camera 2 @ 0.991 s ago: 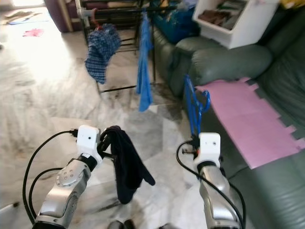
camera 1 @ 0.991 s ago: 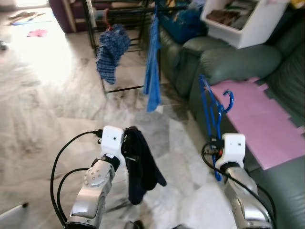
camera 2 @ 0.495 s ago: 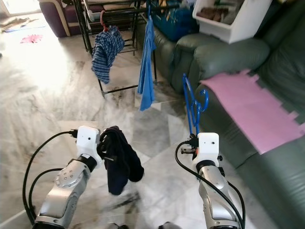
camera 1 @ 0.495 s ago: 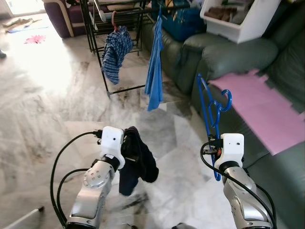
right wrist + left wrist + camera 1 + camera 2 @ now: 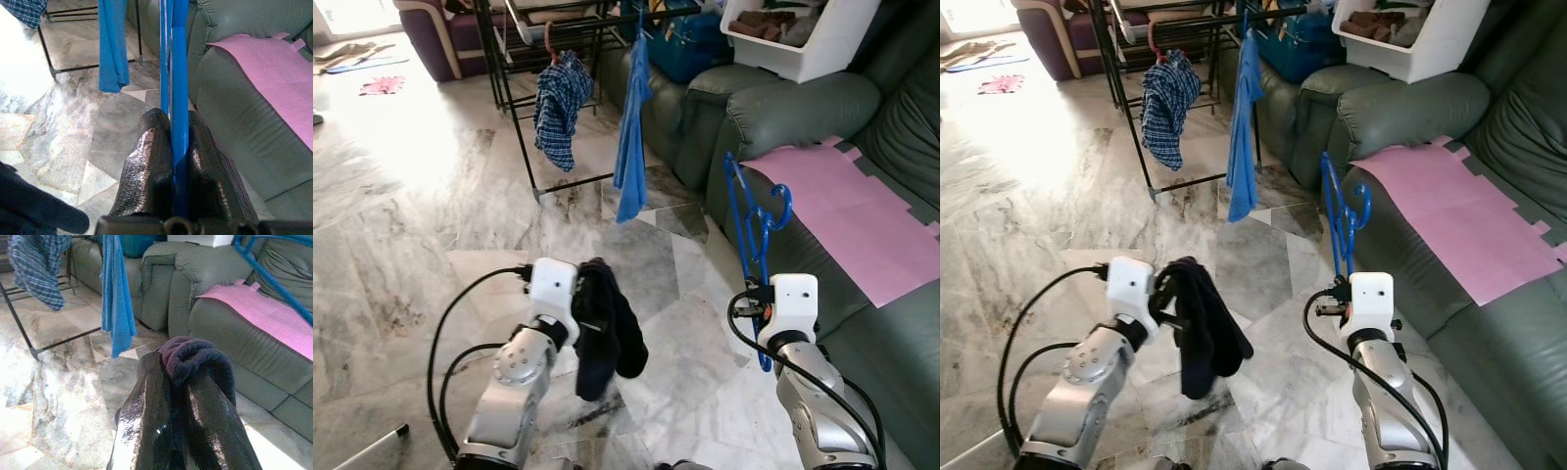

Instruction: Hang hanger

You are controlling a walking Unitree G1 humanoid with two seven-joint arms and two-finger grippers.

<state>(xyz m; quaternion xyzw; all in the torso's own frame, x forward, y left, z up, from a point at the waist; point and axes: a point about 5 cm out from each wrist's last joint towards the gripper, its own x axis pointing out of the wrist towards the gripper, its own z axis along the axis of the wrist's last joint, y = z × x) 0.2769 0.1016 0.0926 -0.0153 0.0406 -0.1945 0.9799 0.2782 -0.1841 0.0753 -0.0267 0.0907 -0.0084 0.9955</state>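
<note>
Right pincer (image 5: 172, 142) clamps blue hanger (image 5: 749, 230) (upright) — left pincer (image 5: 181, 396) grips dark cloth (image 5: 607, 328).

Daylight is admitted from the upper left, where the marble floor (image 5: 401, 147) is overexposed; sharpness is kept elsewhere.

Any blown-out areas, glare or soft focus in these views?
Eye views: sunlight washes out the marble floor upper left. Left wrist view: same glare on the floor, and the near black fingers gripping the dark navy cloth look soft. Right wrist view: the blue plastic hanger is sharp.
</note>
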